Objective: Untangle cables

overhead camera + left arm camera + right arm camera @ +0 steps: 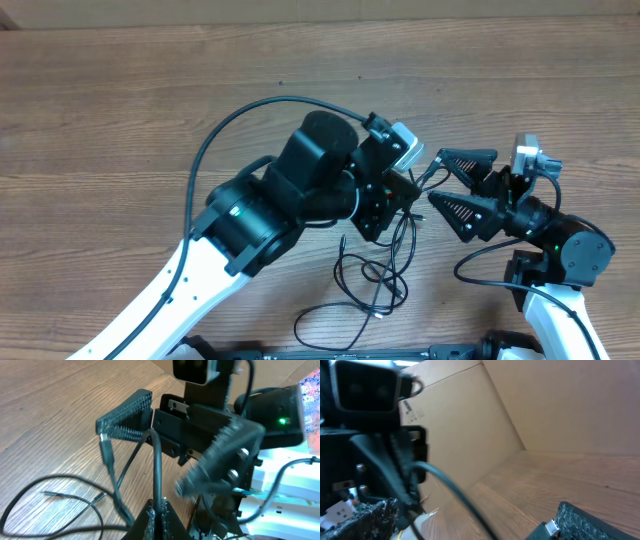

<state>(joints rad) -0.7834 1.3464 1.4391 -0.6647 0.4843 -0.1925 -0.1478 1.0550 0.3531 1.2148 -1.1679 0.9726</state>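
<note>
- Overhead: left gripper [400,192] clenched on the cables [375,272]. Their slack loops lie on the bench [120,120] just below it. Right gripper [435,177] sits just right of it, released, jaws spread wide.
- Left wrist: one strand rises straight out of the left gripper, and a plug [105,445] hangs up-left of it, by the right gripper. Best course is probably to close on that plug end and then draw apart slowly.
- Right wrist: left arm's camera [365,385], just above the left gripper, crowds the approach. Cardboard wall [485,425] stands beyond it.
</note>
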